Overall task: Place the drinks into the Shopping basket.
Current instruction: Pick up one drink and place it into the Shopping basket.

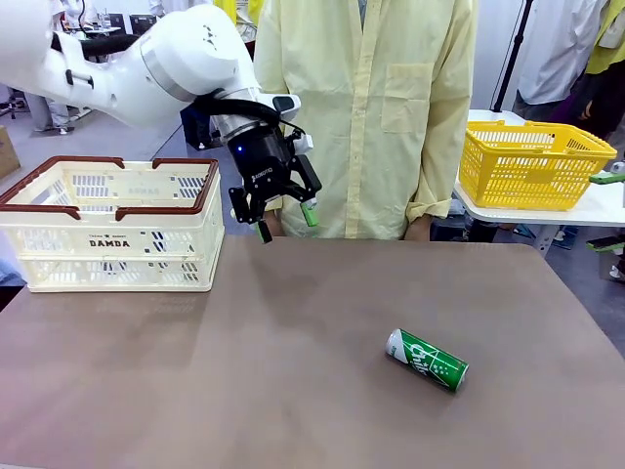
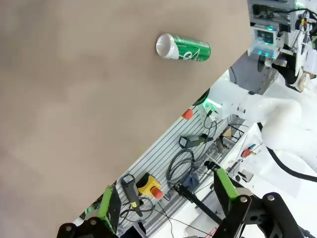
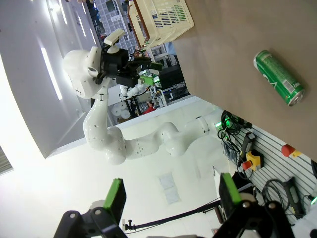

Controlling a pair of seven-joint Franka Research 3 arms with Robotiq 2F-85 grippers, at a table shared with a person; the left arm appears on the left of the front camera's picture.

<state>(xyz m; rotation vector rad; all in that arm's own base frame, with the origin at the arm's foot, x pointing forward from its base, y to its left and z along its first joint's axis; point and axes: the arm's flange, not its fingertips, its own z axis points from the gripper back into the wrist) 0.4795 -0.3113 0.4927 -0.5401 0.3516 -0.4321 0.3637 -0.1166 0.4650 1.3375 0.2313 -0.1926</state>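
Note:
One green drink can [image 1: 427,360] with white lettering lies on its side on the brown table, right of centre. The left wrist view shows this can [image 2: 183,47] far ahead, and the right wrist view shows the can [image 3: 278,78] too. The cream Shopping basket [image 1: 112,225] with dark red rim handles stands at the table's far left. My left gripper [image 1: 287,223] hangs open and empty in the air just right of the basket, above the table's far edge. Its green pads [image 2: 110,208] stand wide apart. My right gripper [image 3: 172,196] is open with nothing between its fingers, off the table's right side.
A person in a pale yellow shirt [image 1: 371,107] stands at the far edge, right behind my left gripper. A yellow mesh basket [image 1: 532,161] sits on a white side table at the right. Bare table surface [image 1: 244,371] stretches between the crate and the can.

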